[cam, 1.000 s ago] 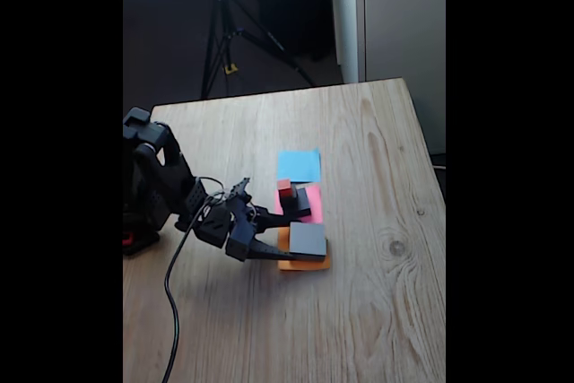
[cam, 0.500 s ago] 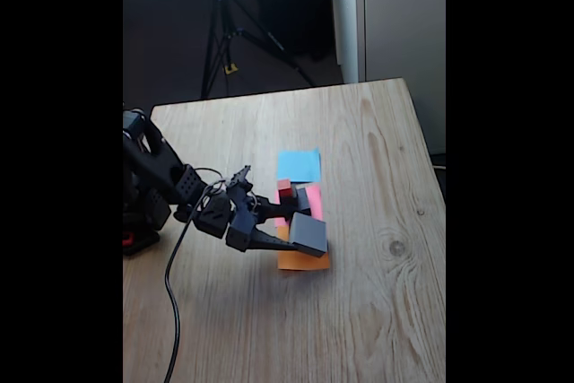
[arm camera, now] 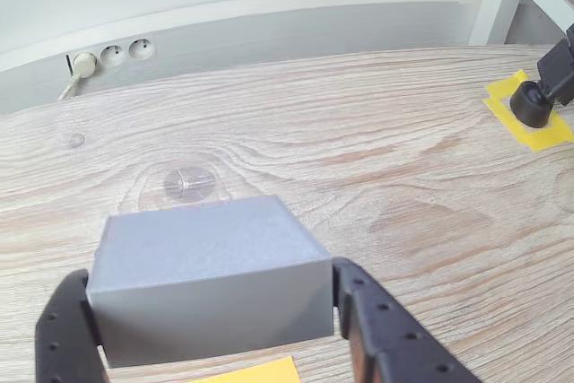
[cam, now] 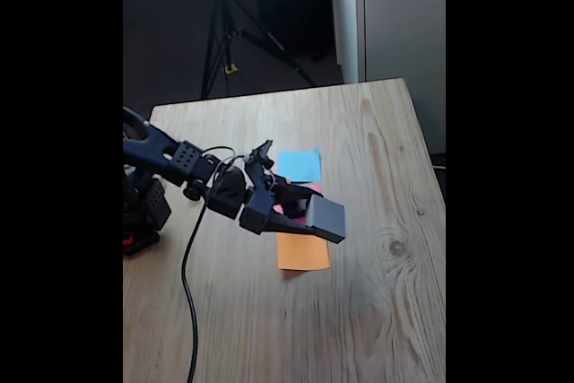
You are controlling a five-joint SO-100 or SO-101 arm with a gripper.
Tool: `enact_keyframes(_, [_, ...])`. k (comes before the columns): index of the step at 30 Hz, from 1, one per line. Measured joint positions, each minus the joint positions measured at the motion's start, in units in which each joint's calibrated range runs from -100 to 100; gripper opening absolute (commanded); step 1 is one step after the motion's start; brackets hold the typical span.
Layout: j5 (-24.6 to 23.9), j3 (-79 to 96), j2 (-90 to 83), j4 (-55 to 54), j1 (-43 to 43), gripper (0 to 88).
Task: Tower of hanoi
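Two black fingers of the gripper [arm camera: 211, 311] clamp the wide flat grey square block [cam: 325, 218] by opposite sides, holding it level above the orange paper square [cam: 302, 251], seemingly for carrying toward 12 o'clock.

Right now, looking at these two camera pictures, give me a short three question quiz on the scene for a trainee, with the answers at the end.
1. True or false: the gripper holds the grey block clear of the table.
2. Multiple choice: in the fixed view, which paper square lies bare just below the lifted block? A) blue B) orange C) pink
3. Fill in: in the wrist view, the black fingers press the grey block from its two ____.

Key
1. True; it hangs above the papers.
2. B; the orange paper square has nothing on it.
3. Sides.
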Motion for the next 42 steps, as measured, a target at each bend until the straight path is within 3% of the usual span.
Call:
enact_keyframes(10, [0.0,-34.68,-4.62,43.71,-5.27,20.0])
enact_keyframes(17, [0.0,-48.41,-8.72,61.57,-13.42,20.1])
enact_keyframes(34, [0.0,-45.72,-20.18,69.9,-38.93,20.8])
enact_keyframes(42, [0.0,-20.51,-23.51,55.16,-42.33,21.7])
